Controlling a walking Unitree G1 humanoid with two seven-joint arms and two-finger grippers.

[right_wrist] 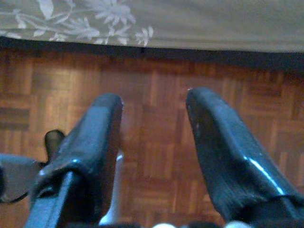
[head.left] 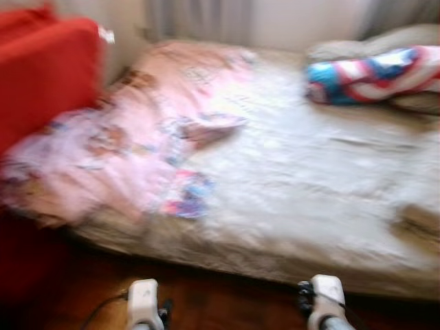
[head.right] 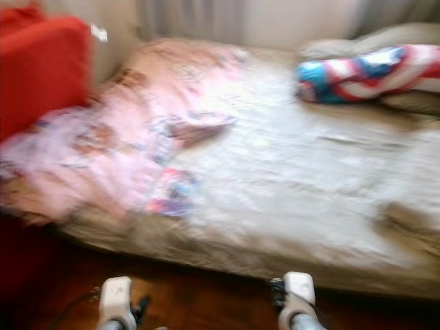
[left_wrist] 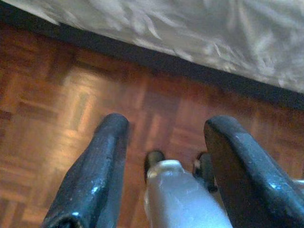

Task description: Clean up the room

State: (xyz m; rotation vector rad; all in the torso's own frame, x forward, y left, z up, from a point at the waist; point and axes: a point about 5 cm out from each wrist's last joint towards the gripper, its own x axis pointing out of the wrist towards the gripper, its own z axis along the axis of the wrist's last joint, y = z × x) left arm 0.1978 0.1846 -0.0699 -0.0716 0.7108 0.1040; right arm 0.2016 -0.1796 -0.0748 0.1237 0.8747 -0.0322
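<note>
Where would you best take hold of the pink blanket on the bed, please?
Probably at the bunched edge of the pink blanket nearest the bed's front, coming from the floor side: it lies crumpled in loose folds there, easy to pinch. Both the left gripper and the right gripper are open.

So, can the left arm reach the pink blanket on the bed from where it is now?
Probably not yet. The left gripper hangs low and open over the wooden floor, short of the bed. The pink blanket lies farther up the mattress, with nothing between them.
</note>
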